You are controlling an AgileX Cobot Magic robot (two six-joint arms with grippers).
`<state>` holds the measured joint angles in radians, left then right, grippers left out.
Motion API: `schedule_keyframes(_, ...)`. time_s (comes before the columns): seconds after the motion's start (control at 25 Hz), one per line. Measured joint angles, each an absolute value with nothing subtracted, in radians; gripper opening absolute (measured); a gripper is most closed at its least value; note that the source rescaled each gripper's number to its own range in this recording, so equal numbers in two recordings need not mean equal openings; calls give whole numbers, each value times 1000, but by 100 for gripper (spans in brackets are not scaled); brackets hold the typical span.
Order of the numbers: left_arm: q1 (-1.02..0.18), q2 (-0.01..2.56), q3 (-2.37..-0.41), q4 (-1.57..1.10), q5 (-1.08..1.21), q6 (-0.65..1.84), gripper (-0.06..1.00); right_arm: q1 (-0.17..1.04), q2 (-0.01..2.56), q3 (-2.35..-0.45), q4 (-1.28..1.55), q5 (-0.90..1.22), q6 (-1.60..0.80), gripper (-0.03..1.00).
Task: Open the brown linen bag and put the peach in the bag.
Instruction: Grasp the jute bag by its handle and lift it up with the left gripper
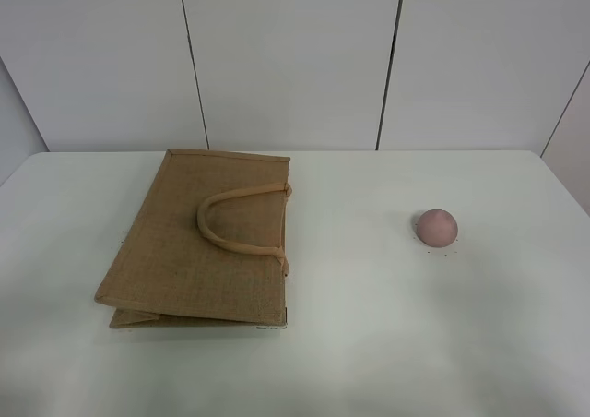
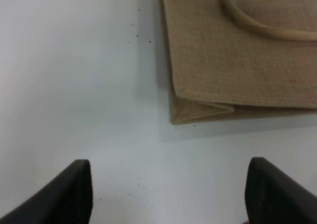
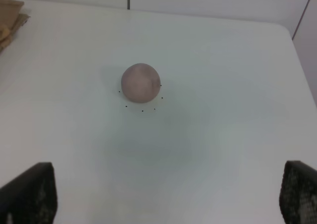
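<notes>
The brown linen bag lies flat and closed on the white table, left of the middle, with its beige loop handles on top. One corner of it shows in the left wrist view. The peach, a dusty pink ball, sits alone on the right side; it also shows in the right wrist view. My left gripper is open and empty, short of the bag's corner. My right gripper is open and empty, well short of the peach. Neither gripper shows in the exterior high view.
The white table carries only the bag and the peach. Small dark specks lie around the peach and near the bag's corner. A white panelled wall stands behind the table's far edge.
</notes>
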<state>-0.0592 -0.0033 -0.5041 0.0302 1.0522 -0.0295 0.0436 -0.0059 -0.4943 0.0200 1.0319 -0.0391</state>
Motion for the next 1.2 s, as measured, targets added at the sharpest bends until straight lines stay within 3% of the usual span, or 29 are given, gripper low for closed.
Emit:
schedule_keyframes(0.52,-59,95,-578,30,1066,-29,99,44,-6,-494,20,1032,-39,100)
schedule_keyframes(1.2,-59,1339,-1179,29,953,-34,100,44,-6,-494,20,1032,-39,100)
